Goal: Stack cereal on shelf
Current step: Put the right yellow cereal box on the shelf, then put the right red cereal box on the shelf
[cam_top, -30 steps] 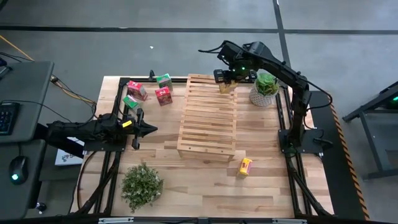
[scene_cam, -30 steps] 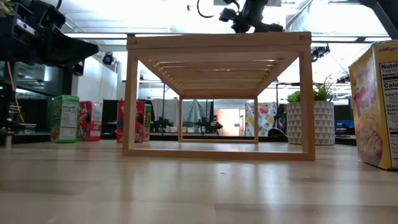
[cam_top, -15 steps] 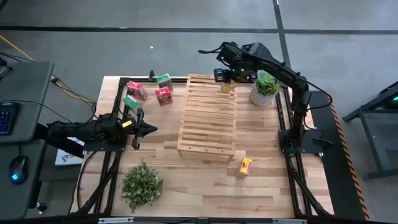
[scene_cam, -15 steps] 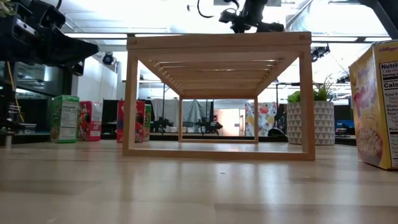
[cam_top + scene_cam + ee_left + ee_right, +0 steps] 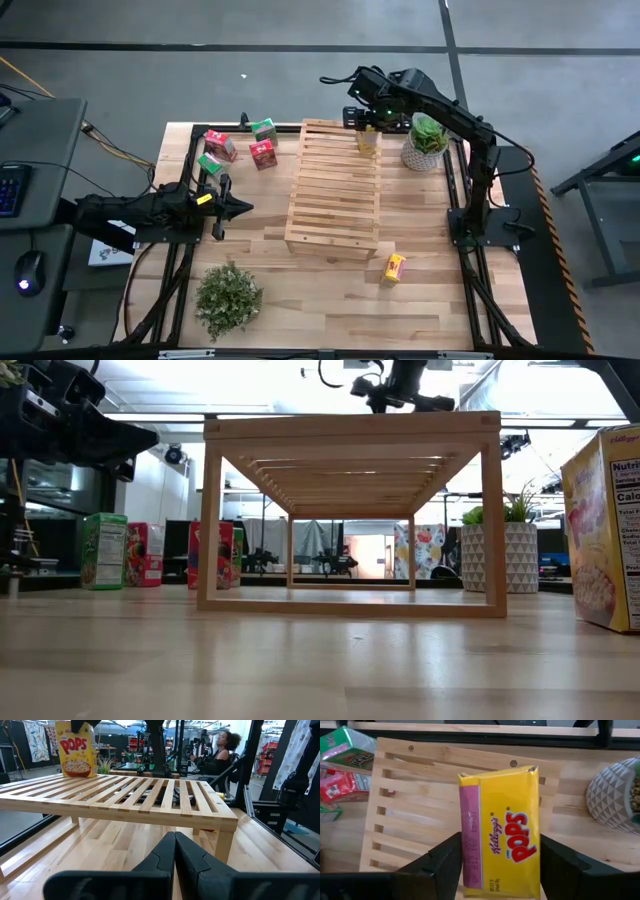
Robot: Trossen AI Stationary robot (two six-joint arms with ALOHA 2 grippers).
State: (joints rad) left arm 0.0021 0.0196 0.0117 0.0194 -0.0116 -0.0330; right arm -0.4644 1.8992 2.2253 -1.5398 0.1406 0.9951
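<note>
Yellow box on the shelf's far right corner

I see the right gripper [image 5: 495, 870] spread around the yellow cereal box [image 5: 367, 142] on the shelf [image 5: 333, 190] — left gripper [image 5: 222, 208] pressed together.

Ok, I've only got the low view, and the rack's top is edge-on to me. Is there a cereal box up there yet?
Observer: Yes, one yellow box stands on the shelf, at its far end on the right arm's side.
Operator: Is it gripped?
Observer: It looks free. The right gripper hangs above it with jaws open, one on each side of the box.
Operator: And the left arm?
Observer: The left gripper waits shut over the table, left of the shelf.
</note>
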